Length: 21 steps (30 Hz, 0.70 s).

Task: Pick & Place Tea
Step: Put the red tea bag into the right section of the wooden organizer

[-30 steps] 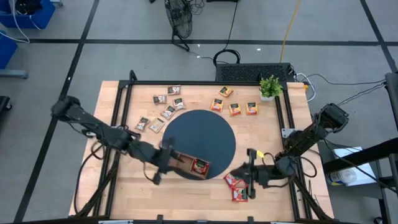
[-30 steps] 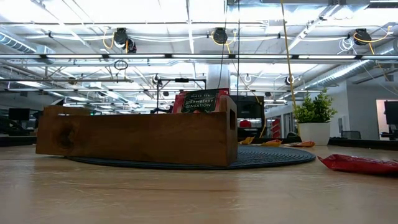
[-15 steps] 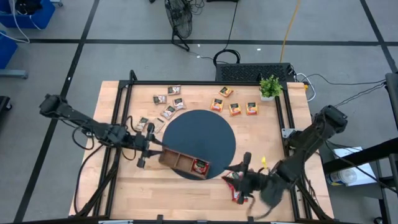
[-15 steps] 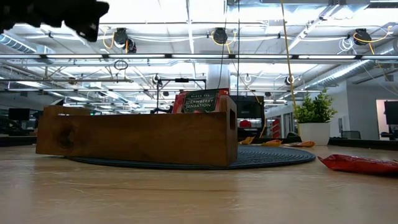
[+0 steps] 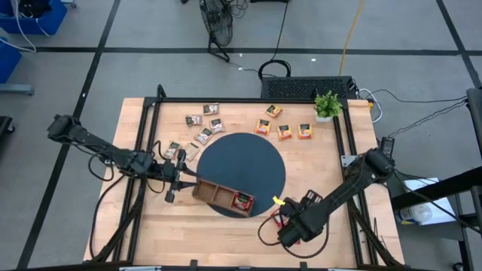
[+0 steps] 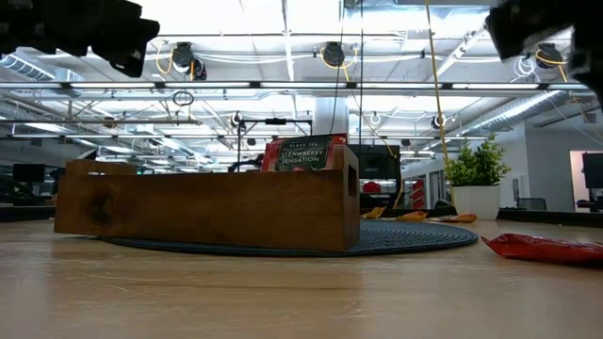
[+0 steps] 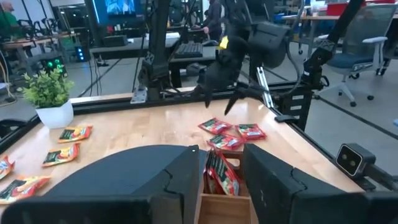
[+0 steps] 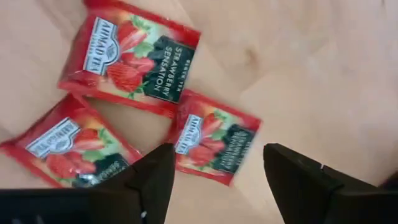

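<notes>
While the right gripper [image 5: 290, 229] hangs above the red sachets [image 5: 280, 219] in the high view, your left gripper [image 5: 170, 183] waits by the wooden tray [image 5: 222, 197] — fingers narrowly parted, empty. Right wrist view: fingers [image 8: 152, 180] spread wide over the rightmost sachet — centre it, drop straight, pinch only one.

The tea sachets [image 8: 135, 63] under the right arm were red with a strawberry picture, a white label panel and a dark green panel with white lettering. The wooden tray [image 5: 223, 197] was mid-brown on a dark blue-grey round mat [image 5: 245, 162], over a pale wood table [image 5: 324, 165]. Far sachets [image 5: 284, 132] were orange, others [image 5: 203, 135] dark brown with white.
</notes>
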Each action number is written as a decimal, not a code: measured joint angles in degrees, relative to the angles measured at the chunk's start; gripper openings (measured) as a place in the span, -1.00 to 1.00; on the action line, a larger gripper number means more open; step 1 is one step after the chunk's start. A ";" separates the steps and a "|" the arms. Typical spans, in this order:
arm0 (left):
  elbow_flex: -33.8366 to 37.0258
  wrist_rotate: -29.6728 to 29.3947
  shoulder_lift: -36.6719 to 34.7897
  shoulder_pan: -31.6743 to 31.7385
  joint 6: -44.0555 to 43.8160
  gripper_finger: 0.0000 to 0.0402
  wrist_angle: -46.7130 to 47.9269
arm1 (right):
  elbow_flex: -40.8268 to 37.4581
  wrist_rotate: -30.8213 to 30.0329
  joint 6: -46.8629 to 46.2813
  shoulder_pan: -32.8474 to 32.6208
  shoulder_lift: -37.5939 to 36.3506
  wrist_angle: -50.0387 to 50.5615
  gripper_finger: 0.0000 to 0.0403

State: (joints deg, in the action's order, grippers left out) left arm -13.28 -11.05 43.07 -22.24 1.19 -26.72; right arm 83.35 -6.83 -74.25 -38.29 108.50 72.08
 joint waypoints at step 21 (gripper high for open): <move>0.00 0.04 0.04 0.00 -0.02 -0.36 1.62 | -16.17 5.78 -8.98 -0.77 -0.25 -22.97 0.04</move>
State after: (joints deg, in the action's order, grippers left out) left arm -13.28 -11.00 43.11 -22.24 1.17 -25.10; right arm 67.17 -1.05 -83.22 -39.07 108.25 49.10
